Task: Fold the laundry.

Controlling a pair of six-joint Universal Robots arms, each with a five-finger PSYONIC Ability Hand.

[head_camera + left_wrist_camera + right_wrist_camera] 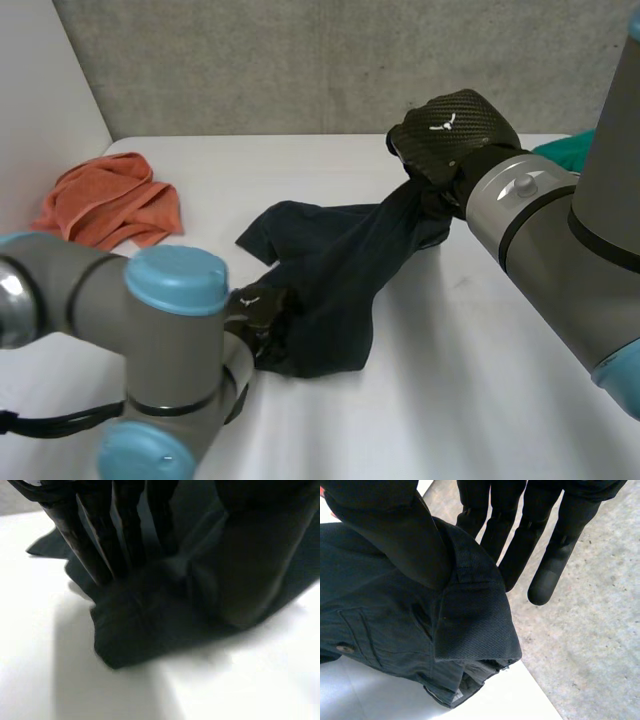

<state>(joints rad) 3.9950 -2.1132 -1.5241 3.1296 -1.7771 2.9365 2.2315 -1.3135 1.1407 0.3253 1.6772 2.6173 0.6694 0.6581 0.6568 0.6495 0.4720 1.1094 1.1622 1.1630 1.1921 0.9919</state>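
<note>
A dark navy garment (330, 280) with a waistband and a button is stretched between my two hands over the white table (450, 400). My right hand (450, 125) is raised at the back right. Its thumb (395, 530) pinches the waistband (470, 620) against the fingers (550, 555), so this end hangs off the table. My left hand (262, 312) is low at the garment's near left end. There its straight fingers (100, 545) come down onto the bunched cloth (150, 630), with the thumb (255, 555) lying apart on the fabric.
A crumpled orange cloth (110, 200) lies at the back left, close to the white side wall (40, 100). A bit of teal cloth (565, 150) peeks out behind my right arm. A grey wall runs along the table's far edge.
</note>
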